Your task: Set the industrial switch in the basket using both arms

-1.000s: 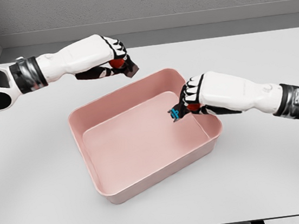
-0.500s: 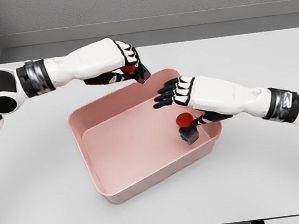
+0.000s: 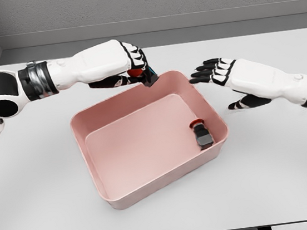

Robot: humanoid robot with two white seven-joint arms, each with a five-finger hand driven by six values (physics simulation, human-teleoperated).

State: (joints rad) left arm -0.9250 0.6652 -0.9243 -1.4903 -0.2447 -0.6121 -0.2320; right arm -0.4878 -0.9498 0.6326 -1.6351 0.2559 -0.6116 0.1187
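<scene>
A pink rectangular basket (image 3: 119, 200) sits on the white table. One industrial switch (image 3: 202, 132), dark-bodied with a red button, lies on its side inside the basket by the right wall. My left hand (image 3: 136, 66) is shut on a second red-buttoned switch (image 3: 142, 74), holding it above the basket's far rim. My right hand (image 3: 218, 73) hovers just right of the basket's far right corner, fingers spread and holding nothing.
The white table (image 3: 283, 166) extends around the basket on all sides, its front edge near the bottom of the view. A grey wall runs along the back.
My right hand let go of its switch, which now lies in the basket, and drew back to the right. My left hand carried its switch rightward to the basket's far rim.
</scene>
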